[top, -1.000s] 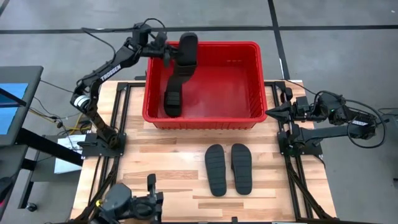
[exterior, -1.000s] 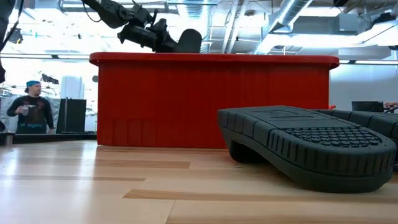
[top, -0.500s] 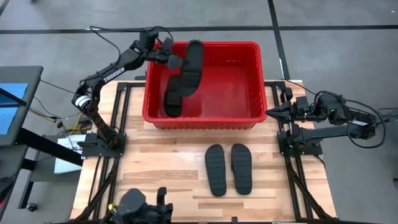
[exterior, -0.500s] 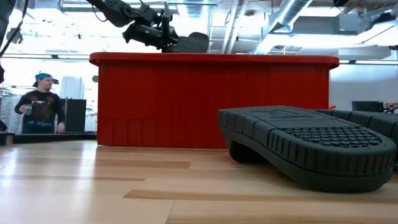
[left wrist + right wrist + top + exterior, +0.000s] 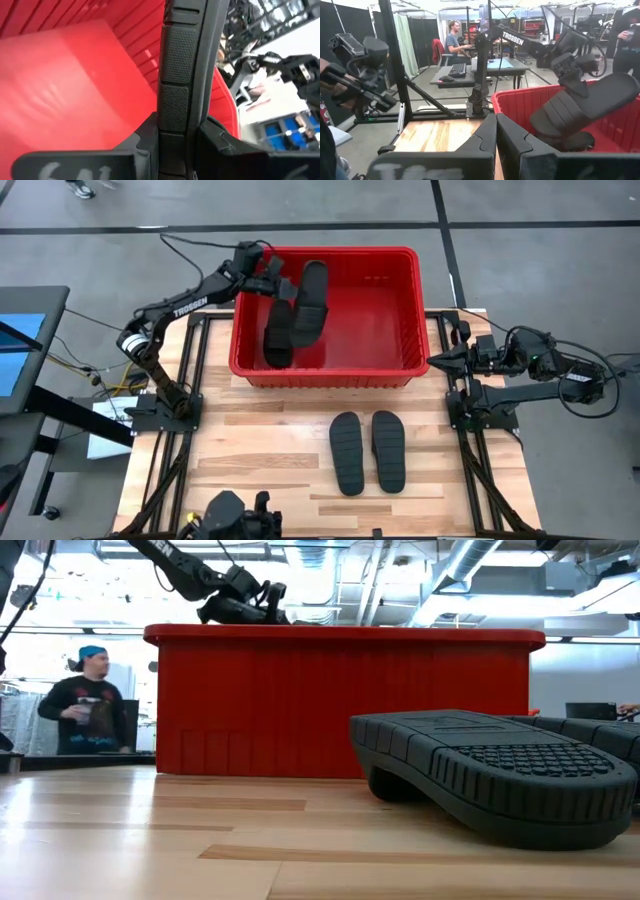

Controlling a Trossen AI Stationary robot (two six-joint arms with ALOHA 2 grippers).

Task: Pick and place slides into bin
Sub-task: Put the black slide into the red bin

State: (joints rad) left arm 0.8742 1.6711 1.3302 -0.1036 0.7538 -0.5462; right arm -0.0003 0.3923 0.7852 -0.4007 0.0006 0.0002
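Hidden / cut off
Low view: bin (image 5: 340,700) wall is hiding both slides inside; slide behind nearest one is running off frame's right edge. Left wrist view: held slide (image 5: 182,75) is running down frame's middle, ends cut off.

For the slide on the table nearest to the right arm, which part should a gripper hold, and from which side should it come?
That slide lies sole up, beside its twin, long axis pointing toward the bin. Probably grip across its narrow middle, coming straight down from above. The gap toward the twin looks tight, so the end nearest the bin may be an easier hold.

Four slides (image 5: 310,298) (image 5: 279,335) (image 5: 346,453) (image 5: 388,449) (two on the table), one bin (image 5: 400,372).
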